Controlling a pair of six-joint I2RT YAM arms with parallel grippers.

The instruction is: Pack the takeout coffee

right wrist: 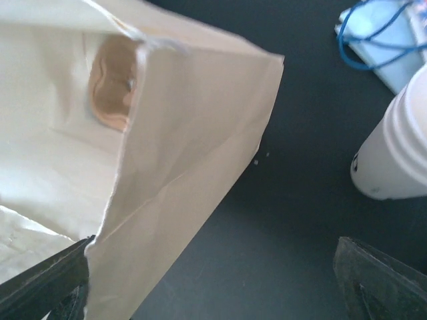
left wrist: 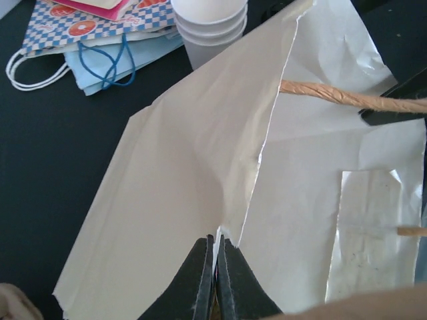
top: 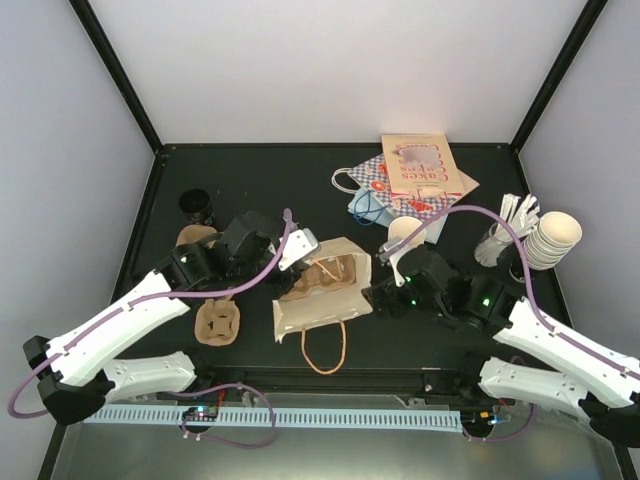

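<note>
The takeout coffee [top: 197,203], a small cup with a black lid, stands at the far left of the table, apart from both grippers. The tan paper bag [top: 322,295] lies open in the middle, with a brown cup carrier [top: 331,272] inside. My left gripper [top: 297,251] is shut on the bag's left rim; in the left wrist view the jaws [left wrist: 217,248] pinch the paper edge [left wrist: 200,153]. My right gripper [top: 378,286] is open beside the bag's right wall. In the right wrist view [right wrist: 210,287] the bag wall [right wrist: 180,160] lies by its left finger [right wrist: 40,283], and the carrier [right wrist: 112,83] shows inside.
Brown carriers sit at the left [top: 195,238] and front left [top: 218,322]. A lidless cup stack [top: 407,233] stands behind the right gripper [right wrist: 397,143]. More nested cups [top: 555,238] and white utensils [top: 500,235] are at the right. Printed bags [top: 410,180] lie at the back.
</note>
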